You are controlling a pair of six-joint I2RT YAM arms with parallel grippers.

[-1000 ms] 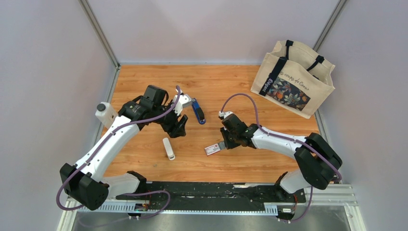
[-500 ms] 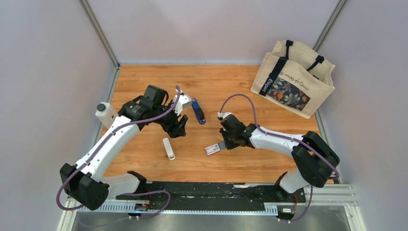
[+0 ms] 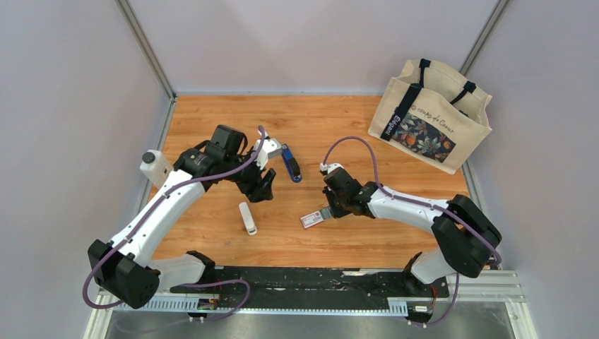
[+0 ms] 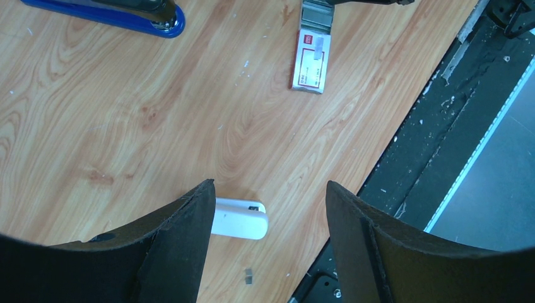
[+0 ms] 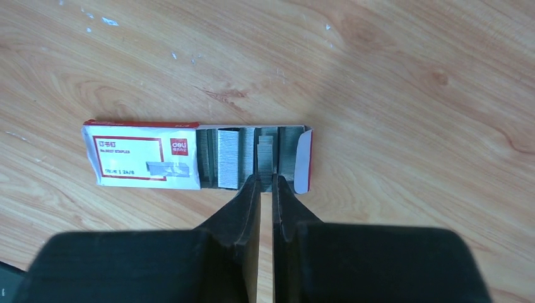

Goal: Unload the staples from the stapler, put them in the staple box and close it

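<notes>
Where right pincer (image 5: 265,179) pinches boxed staples (image 5: 265,154), white stick (image 3: 247,217) nearby, stapler (image 3: 290,163) beyond.

The wooden table (image 3: 339,120) in front of me carries a staple box (image 3: 314,218), lying flat (red-and-white label up). Left of that box, well apart, lies a white stick (image 3: 247,217). Beyond the box and slightly left lies the blue stapler (image 3: 290,164). Far back and right of it stands a tote bag (image 3: 431,116). Far to its left, at the table's edge, stands a white bottle (image 3: 154,167).
</notes>
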